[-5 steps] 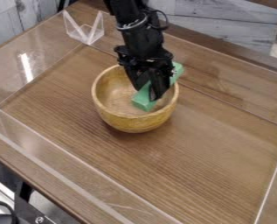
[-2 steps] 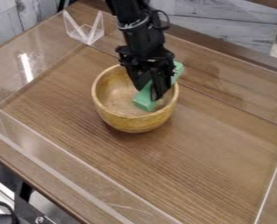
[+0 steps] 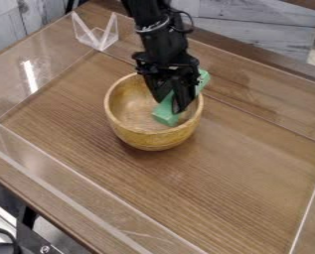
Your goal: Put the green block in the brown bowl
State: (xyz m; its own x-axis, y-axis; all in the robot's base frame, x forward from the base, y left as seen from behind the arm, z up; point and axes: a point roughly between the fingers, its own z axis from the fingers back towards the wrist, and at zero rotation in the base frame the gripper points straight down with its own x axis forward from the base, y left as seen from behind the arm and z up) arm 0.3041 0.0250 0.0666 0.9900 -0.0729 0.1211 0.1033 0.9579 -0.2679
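Trouble could come when the gripper (image 3: 175, 102) lets go. Its black fingers are pinched tight on the green block (image 3: 171, 107), and the block hangs slanted inside the brown bowl (image 3: 136, 129). The low end of the block is down in the hollow, right under the gripper. The top end pokes up by the bowl's far rim, just behind the fingers. Whether the low end touches the bottom of the bowl is hard to tell.

The block is long, about as long as the bowl is wide. If the fingers open while it leans this much, it might tip over the rim and slide out onto the table. If the arm pushes down more, the block could jam against the wall and rock the bowl. If the arm lifts away too fast, a finger could catch the rim and drag the bowl.

Below the gripper, the bowl sits on a brown wooden table (image 3: 239, 189) with a shiny, see-through low wall (image 3: 41, 169) all around it. Far behind the gripper stands a small clear plastic piece (image 3: 93, 32). Past that, a pale wall shows.
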